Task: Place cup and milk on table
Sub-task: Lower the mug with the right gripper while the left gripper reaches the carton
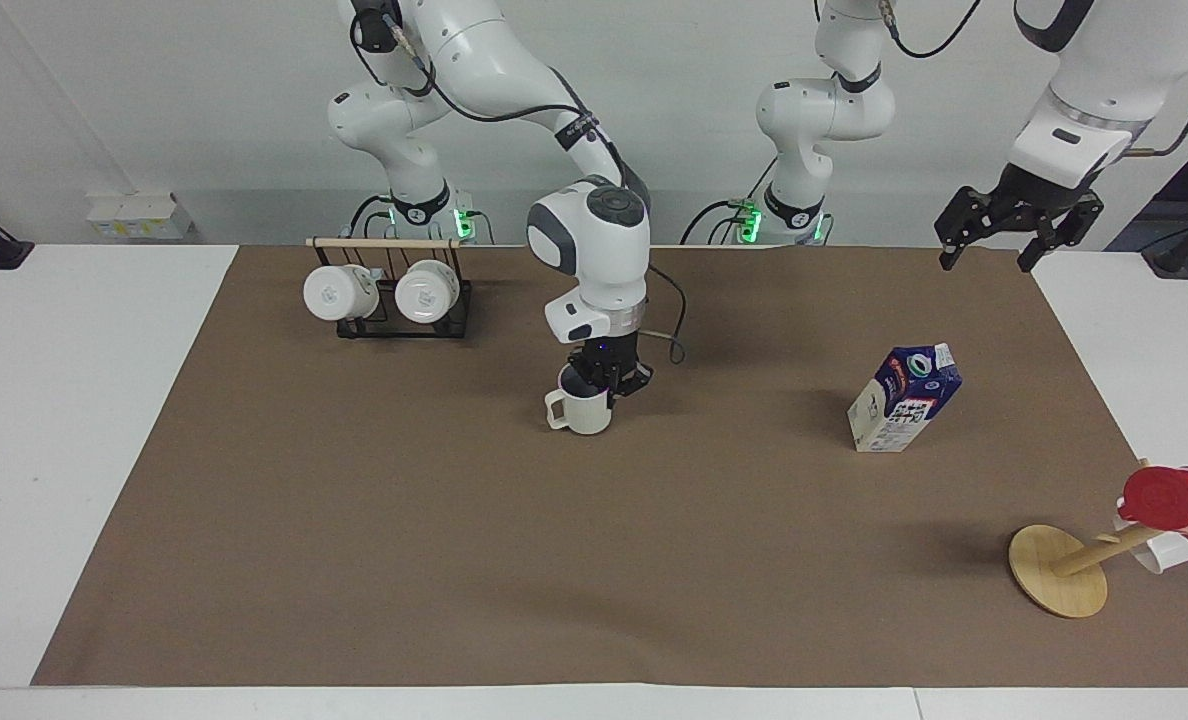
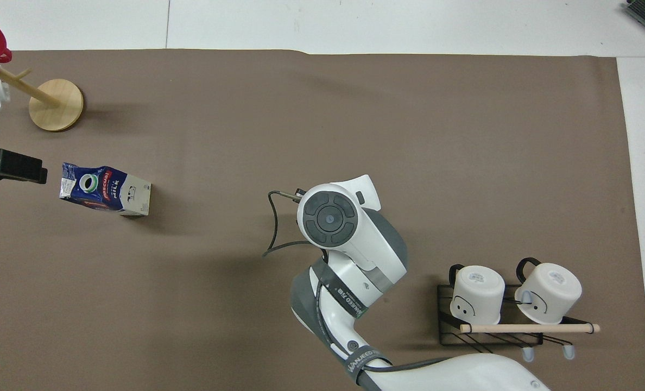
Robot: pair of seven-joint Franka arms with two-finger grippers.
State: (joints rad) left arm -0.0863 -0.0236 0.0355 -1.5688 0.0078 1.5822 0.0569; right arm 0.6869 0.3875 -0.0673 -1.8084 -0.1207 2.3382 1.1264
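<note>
Here the right gripper (image 1: 606,382) fingers clamp the upright cup's (image 1: 584,410) rim; left gripper (image 1: 1016,222) fingers apart.

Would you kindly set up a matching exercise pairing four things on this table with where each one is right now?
Things:
1. cup
2. milk
3. white mugs
4. red cup

Places:
A. on the upright wooden stand
B. on the black wire rack
C. on the paper, at the right gripper
D. alone on the paper, toward the left arm's end

Pairs: 1-C, 2-D, 3-B, 4-A
</note>
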